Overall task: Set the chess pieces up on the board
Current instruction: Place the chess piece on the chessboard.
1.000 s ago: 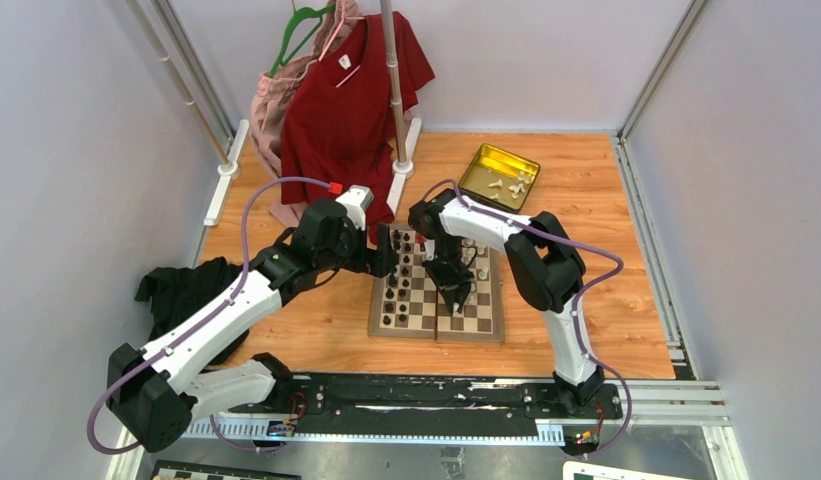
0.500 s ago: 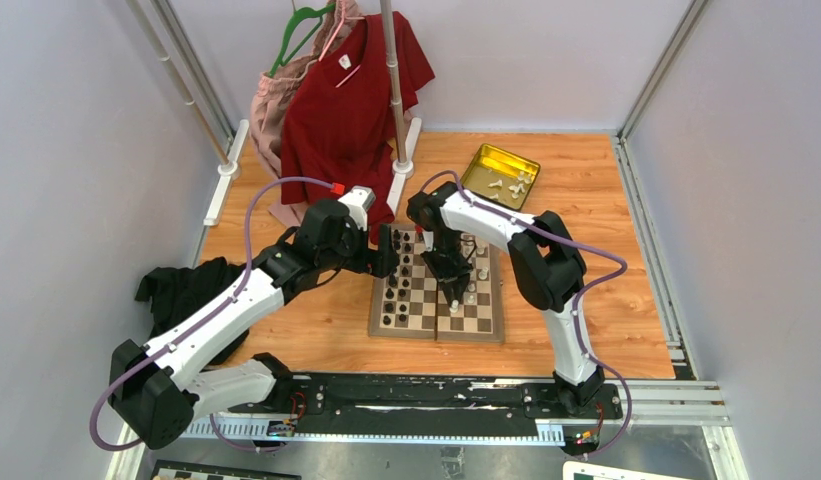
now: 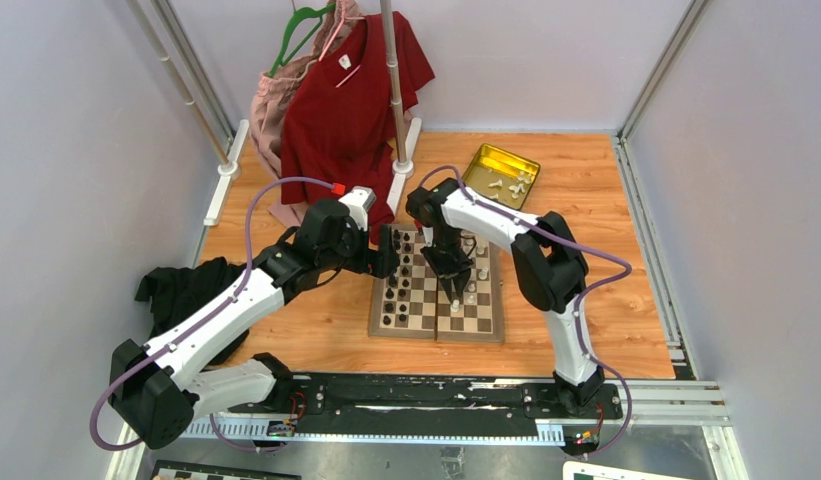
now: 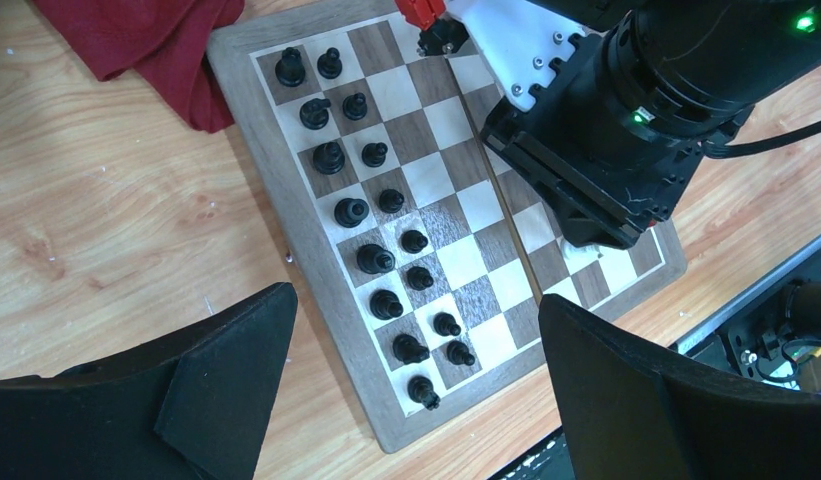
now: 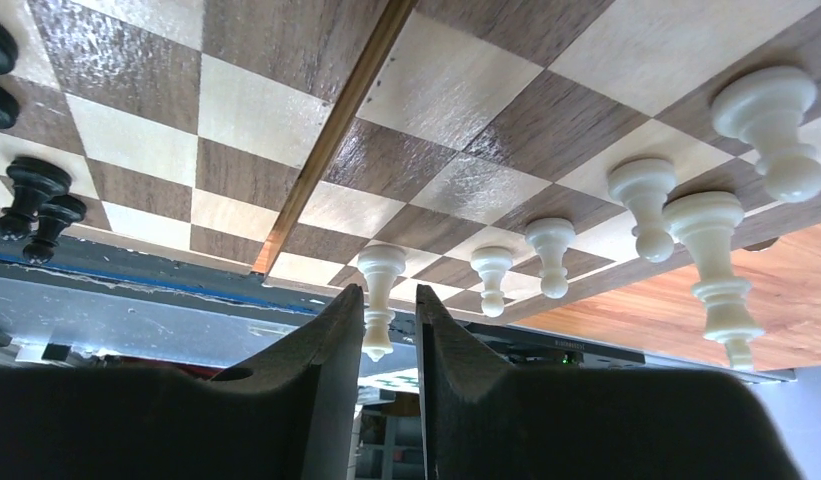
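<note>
The board (image 3: 436, 331) lies between the two arms. Black pieces (image 4: 375, 258) fill its left two columns. Several white chess pieces (image 5: 551, 256) stand along its right side. My right gripper (image 5: 389, 296) is low over the board's near right part (image 3: 453, 291). Its jaws are slightly open around an upright white piece (image 5: 378, 276) that stands on a square, with a thin gap on one side. My left gripper (image 4: 416, 300) hovers wide open over the board's left edge (image 3: 390, 250), holding nothing. More white pieces (image 3: 512, 184) lie in the gold tin (image 3: 485, 162).
A clothes stand (image 3: 401, 150) with a red shirt (image 3: 341, 110) is behind the board's far left corner, and red cloth (image 4: 146, 45) nearly reaches that corner. A black garment (image 3: 181, 290) lies at the left. The right arm's wrist (image 4: 626, 130) hangs over the board's middle.
The right gripper has drawn back a little toward the far side and its jaws have loosened around the white piece standing on the board. The left arm has stayed still.
</note>
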### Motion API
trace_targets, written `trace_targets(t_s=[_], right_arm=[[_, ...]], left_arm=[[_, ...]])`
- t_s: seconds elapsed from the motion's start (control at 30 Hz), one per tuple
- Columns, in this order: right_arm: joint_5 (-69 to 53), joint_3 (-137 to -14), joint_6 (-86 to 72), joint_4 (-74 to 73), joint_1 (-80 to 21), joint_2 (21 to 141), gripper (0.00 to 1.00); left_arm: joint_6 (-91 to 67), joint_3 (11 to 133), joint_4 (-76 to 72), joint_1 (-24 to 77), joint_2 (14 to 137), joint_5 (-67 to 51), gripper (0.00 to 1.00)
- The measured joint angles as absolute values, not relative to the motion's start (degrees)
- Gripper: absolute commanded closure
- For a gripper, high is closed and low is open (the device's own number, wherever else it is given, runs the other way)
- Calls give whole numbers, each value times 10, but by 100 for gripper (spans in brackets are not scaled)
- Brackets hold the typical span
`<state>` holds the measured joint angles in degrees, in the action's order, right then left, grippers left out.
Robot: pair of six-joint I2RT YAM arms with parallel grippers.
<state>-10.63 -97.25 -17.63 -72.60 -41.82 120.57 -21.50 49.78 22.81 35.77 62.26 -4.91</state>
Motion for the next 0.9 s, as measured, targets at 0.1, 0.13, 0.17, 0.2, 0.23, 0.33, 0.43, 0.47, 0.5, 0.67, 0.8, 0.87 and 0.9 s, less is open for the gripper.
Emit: trace_targets(t_s=[0.1, 0.13, 0.17, 0.2, 0.23, 0.33, 0.43, 0.47, 0.5, 0.67, 0.8, 0.87, 0.9], right_arm=[[-103, -977, -175, -726, -418, 1199, 69], [-102, -978, -174, -725, -418, 1196, 69], [-102, -979, -174, -724, -418, 1194, 69], [-100, -979, -173, -723, -418, 1191, 69], [-98, -979, -173, -722, -418, 1188, 69], [-89, -980, -173, -713, -418, 1172, 69], [-77, -974, -176, -691, -418, 1139, 69], [-70, -965, -178, -676, -418, 1120, 69], [-64, -956, -181, -664, -419, 1103, 69], [-26, -887, -201, -603, -427, 1009, 69], [10, -821, -224, -557, -447, 962, 69], [23, -787, -234, -533, -460, 948, 69], [30, -769, -240, -522, -468, 943, 68]], left_arm=[[-215, 498, 228, 358, 623, -49, 3], [-215, 498, 228, 358, 623, -49, 3], [-215, 498, 228, 358, 623, -49, 3], [-215, 498, 229, 358, 623, -49, 3], [-215, 498, 229, 358, 623, -48, 3], [-214, 498, 232, 358, 622, -44, 3], [-212, 498, 241, 358, 620, -37, 3], [-212, 498, 244, 358, 618, -35, 3], [-212, 498, 247, 358, 617, -34, 3], [-209, 498, 262, 358, 609, -29, 3], [-205, 498, 270, 358, 603, -23, 3], [-203, 498, 272, 358, 601, -22, 2], [-202, 498, 272, 358, 600, -21, 2]])
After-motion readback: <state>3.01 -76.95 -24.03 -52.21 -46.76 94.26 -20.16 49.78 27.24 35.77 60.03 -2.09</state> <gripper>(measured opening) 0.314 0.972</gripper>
